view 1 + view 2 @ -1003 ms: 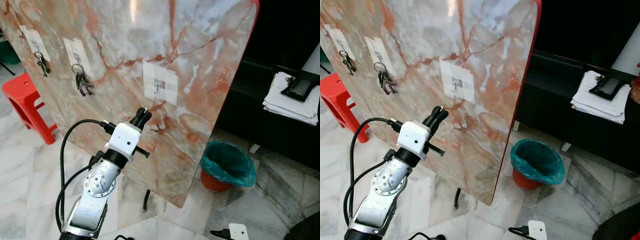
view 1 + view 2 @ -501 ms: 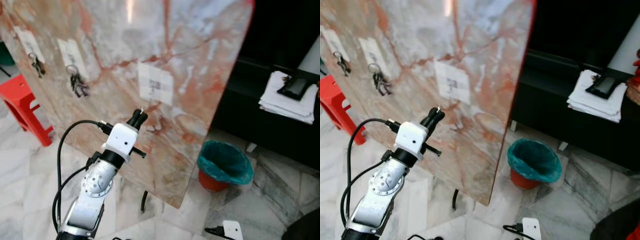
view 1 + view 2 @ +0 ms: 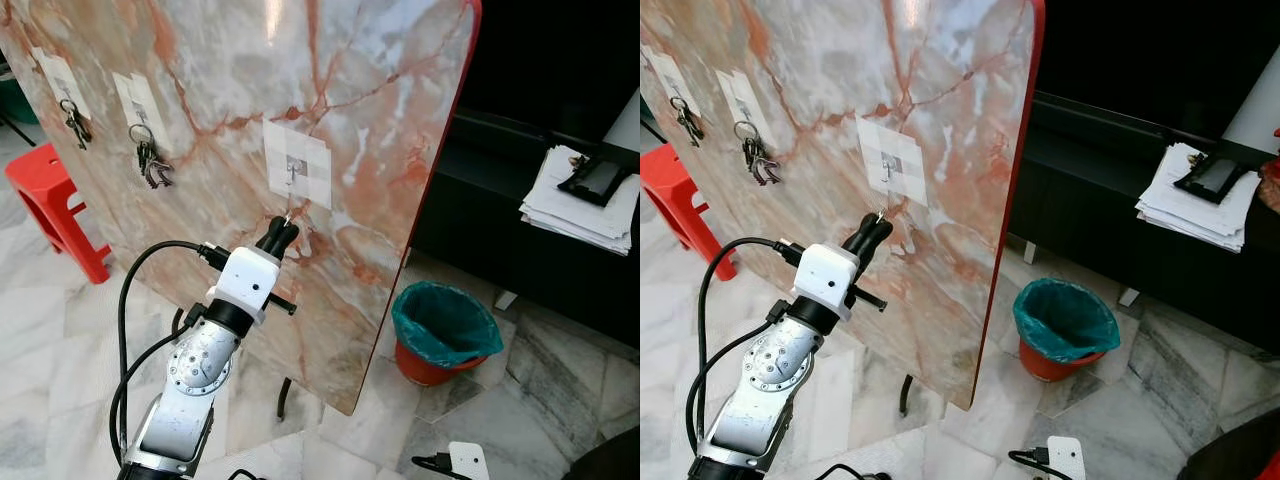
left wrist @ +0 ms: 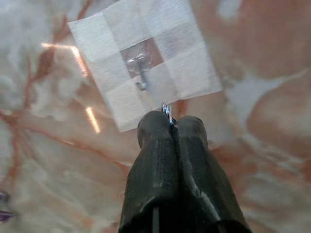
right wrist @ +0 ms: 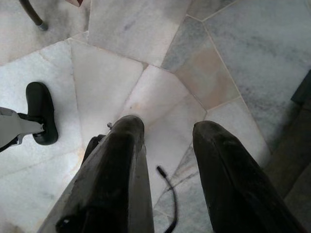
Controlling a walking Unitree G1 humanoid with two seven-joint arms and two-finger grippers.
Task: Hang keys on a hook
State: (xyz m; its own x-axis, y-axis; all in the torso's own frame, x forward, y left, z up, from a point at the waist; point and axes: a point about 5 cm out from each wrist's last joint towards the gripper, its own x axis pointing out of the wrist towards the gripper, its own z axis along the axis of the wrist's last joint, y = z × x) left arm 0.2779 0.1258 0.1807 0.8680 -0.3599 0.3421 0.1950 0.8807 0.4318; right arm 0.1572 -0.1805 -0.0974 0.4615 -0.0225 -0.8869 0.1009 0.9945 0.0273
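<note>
Left to right on the tilted pink-veined marble board (image 3: 380, 150): two hooks already carry dark key bunches (image 3: 150, 165); the third small clear adhesive hook on its white patch (image 4: 138, 68) is bare. The left gripper (image 4: 170, 121), fingers pinched together on a thin silver key ring (image 4: 166, 110), sits just below that hook to lift the ring on. The right gripper (image 5: 163, 131) hangs idle over the floor, fingers apart and holding nothing.

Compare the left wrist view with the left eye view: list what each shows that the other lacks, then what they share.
Left wrist view alone: the fine detail, a bit of metal ring pinched at the tips of the shut left gripper, just below the hook.

Left eye view alone: the surroundings, two key bunches already hung on other hooks, a red stool, a teal-lined bin, a paper stack, and the silver arm.

Shared: the marble board, the white patch with the free hook, and the left gripper close below it.
</note>
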